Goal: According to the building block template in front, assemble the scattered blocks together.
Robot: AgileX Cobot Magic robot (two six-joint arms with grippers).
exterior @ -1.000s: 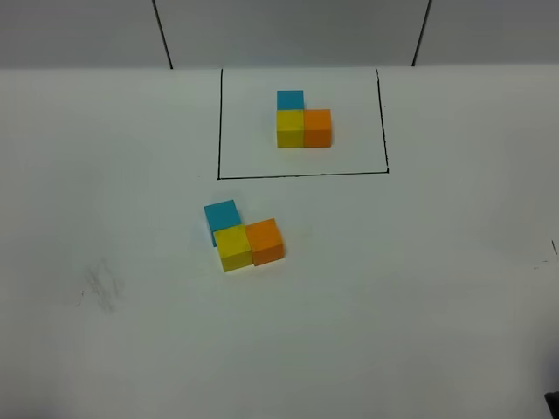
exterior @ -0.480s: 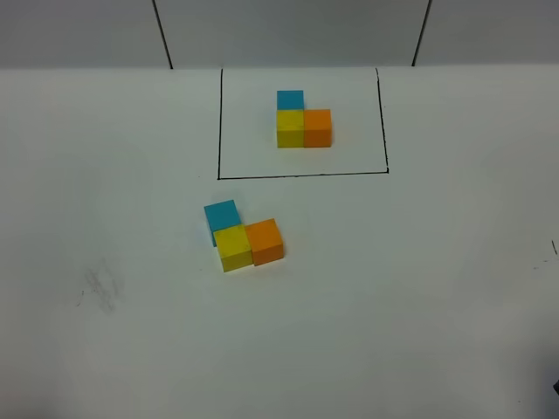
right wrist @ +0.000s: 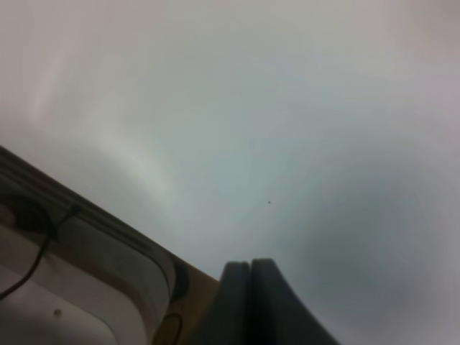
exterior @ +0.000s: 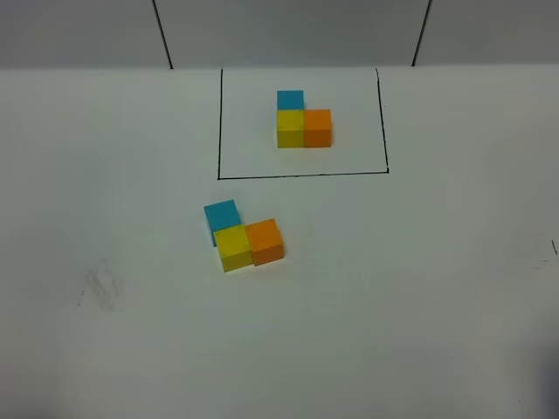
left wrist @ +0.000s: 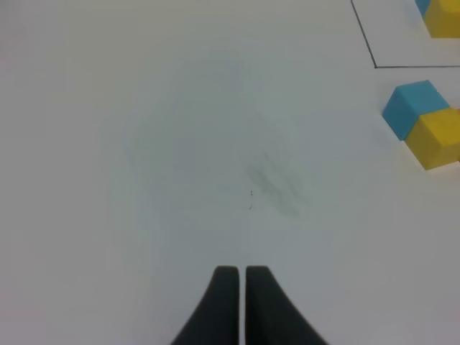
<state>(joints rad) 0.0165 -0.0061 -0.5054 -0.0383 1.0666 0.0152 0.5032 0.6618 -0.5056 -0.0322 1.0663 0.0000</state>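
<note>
White worktop (exterior: 419,288) with a black drawn rectangle (exterior: 301,175) holding the building block template (exterior: 303,122). Nearer, outside it, the scattered blocks (exterior: 242,236) sit touching in an L. A grey smudge (exterior: 103,286) marks the left.

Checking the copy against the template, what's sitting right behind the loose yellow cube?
The light blue cube sits directly behind the yellow cube, touching it. Its lower front face is hidden by the yellow one.

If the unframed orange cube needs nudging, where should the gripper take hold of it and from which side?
Come from above and close on the orange cube across its near and far faces. Its left face sits against the yellow cube, so that side looks blocked; the top and right are free.
</note>
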